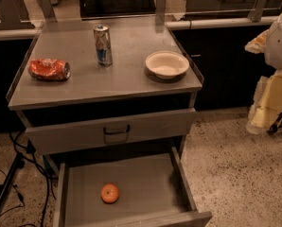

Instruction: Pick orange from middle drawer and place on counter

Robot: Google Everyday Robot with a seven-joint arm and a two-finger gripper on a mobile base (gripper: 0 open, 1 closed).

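Observation:
The orange [110, 193] lies on the floor of the pulled-out middle drawer [145, 183], left of centre and near the front. Above it the counter [127, 74] spreads wide and flat. My gripper [257, 41] hangs at the far right edge of the camera view, beside the counter's right side well above counter height. It sticks out from the white arm [280, 37], far from the orange and apart from everything on the cabinet.
On the counter stand a drink can [102, 44] upright, a red can on its side at the left and a white bowl [167, 64] at the right. The drawer front with black loop handle [116, 131] overhangs the open drawer. Cables [18, 174] trail at the left.

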